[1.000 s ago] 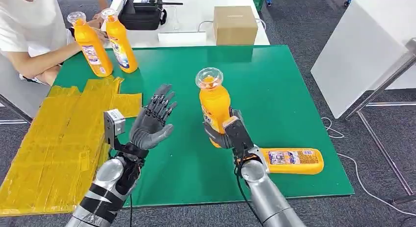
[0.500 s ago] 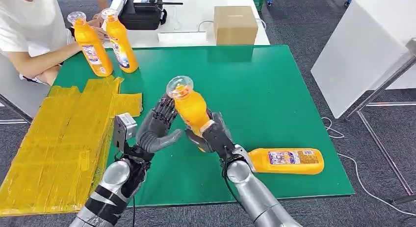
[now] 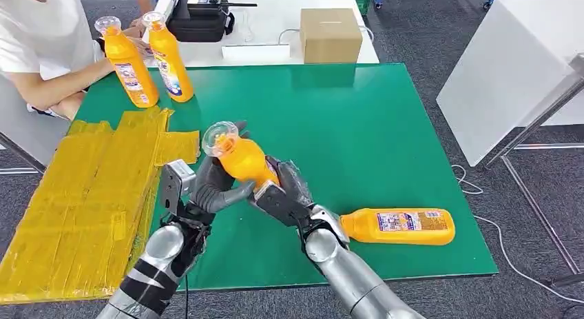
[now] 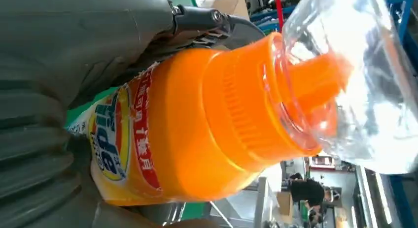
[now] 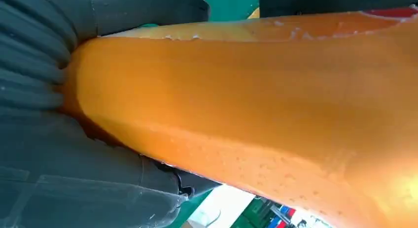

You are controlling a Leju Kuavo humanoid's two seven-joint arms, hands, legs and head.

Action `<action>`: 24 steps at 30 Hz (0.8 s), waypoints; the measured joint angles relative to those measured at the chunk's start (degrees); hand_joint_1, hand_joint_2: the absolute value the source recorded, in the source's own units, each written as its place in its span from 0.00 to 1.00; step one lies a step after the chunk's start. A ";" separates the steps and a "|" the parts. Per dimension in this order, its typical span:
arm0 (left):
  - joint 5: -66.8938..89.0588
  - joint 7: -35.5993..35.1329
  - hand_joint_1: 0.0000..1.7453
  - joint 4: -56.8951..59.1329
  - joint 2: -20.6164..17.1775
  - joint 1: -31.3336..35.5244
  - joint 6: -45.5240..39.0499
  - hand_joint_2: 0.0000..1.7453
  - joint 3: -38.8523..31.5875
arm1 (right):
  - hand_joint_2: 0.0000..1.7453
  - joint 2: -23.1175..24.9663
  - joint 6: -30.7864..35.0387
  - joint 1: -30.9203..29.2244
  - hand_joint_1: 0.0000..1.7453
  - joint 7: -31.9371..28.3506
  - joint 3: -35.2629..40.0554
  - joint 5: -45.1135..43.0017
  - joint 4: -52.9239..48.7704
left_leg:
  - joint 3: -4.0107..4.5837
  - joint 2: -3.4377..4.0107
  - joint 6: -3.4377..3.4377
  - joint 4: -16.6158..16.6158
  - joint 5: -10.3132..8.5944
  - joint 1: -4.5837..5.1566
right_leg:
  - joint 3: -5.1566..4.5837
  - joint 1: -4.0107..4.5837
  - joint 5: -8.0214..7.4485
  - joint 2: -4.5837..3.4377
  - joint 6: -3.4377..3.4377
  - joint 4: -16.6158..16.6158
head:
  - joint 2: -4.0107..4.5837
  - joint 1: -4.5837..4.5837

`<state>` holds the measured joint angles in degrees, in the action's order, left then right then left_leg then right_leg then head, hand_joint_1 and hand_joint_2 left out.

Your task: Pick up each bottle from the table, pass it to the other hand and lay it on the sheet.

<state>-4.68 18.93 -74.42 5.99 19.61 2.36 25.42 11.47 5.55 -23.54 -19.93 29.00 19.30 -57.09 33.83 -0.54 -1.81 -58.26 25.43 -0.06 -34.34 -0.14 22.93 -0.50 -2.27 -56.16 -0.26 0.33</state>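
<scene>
Head view shows a tilted bottle held above the green mat, its clear cap leaning toward the left hand. The right hand grips its lower body from beneath, fingers wrapped around it. The left hand's fingers stretch out open behind the bottle's upper body, touching it; whether they bear any weight I cannot tell. The left wrist view shows the orange neck and a printed label close against that hand.

Just right of the right forearm a second bottle lies on its side on the mat, near the front edge. Left of the left hand lies the yellow sheet, with bare surface and nothing on it. Far beyond the left hand, two more bottles stand upright at the mat's back corner, beside a person's arm. Bare mat stretches beyond both hands.
</scene>
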 measured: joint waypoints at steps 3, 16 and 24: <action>0.68 0.13 0.00 0.13 0.00 0.01 -0.52 1.00 0.00 | 1.00 0.00 0.09 -0.33 1.00 0.07 0.70 1.28 0.35 | 0.00 0.01 0.00 0.00 0.00 0.00 | 0.00 0.00 0.00 0.00 0.00 0.00 | 0.00 0.00; 1.51 0.61 1.00 2.56 -0.02 0.42 -1.14 1.00 -1.33 | 1.00 0.20 1.55 -3.71 1.00 1.86 7.03 8.92 5.24 | -0.01 0.02 0.01 0.00 -0.01 -0.01 | -0.03 0.01 0.00 -0.01 0.00 -0.01 | 0.00 0.00; 0.50 0.76 1.00 3.50 -0.02 0.21 -1.01 1.00 -1.97 | 1.00 0.22 2.21 -4.71 1.00 2.45 8.42 9.44 6.82 | 0.00 0.04 0.01 0.00 0.00 0.00 | -0.05 0.01 0.00 -0.02 0.00 0.00 | 0.00 -0.02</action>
<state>-4.18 19.69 -70.93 5.97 19.82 1.36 23.45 11.69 7.76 -28.25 -17.49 37.42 28.74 -50.27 33.83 -0.50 -1.81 -58.26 25.42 -0.06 -34.40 -0.13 22.93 -0.52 -2.26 -56.16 -0.26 0.31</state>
